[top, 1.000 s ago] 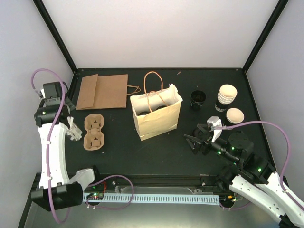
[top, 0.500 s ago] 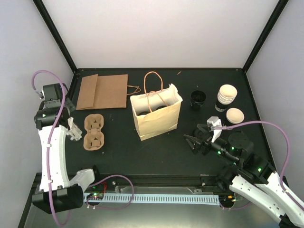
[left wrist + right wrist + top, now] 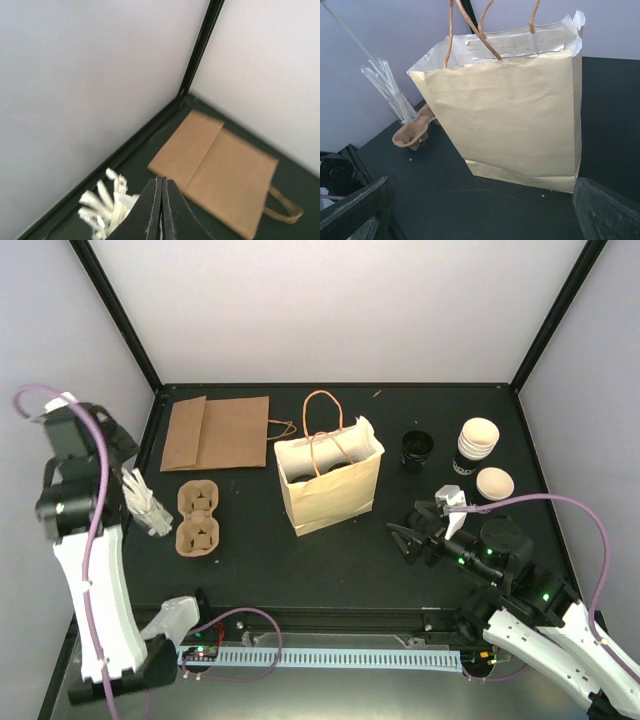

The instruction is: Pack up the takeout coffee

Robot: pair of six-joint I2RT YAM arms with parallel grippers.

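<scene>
Bag [image 3: 335, 495] obscures its contents; cup [image 3: 494, 483] stands outside.

Upright bag [image 3: 330, 485] at centre. Flat bag [image 3: 217, 432] behind it, to the left. Cup carrier [image 3: 198, 520] left of the upright bag, straws [image 3: 145, 505] just left of the carrier. Right side: lids [image 3: 417, 448], then cup stack [image 3: 478, 445] (farther right), takeout cup [image 3: 494, 484] just before the stack.

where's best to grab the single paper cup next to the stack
Probably across its side wall just below the rim, coming from the near side: the single cup stands upright, mouth up, with the cup stack close behind it.
</scene>
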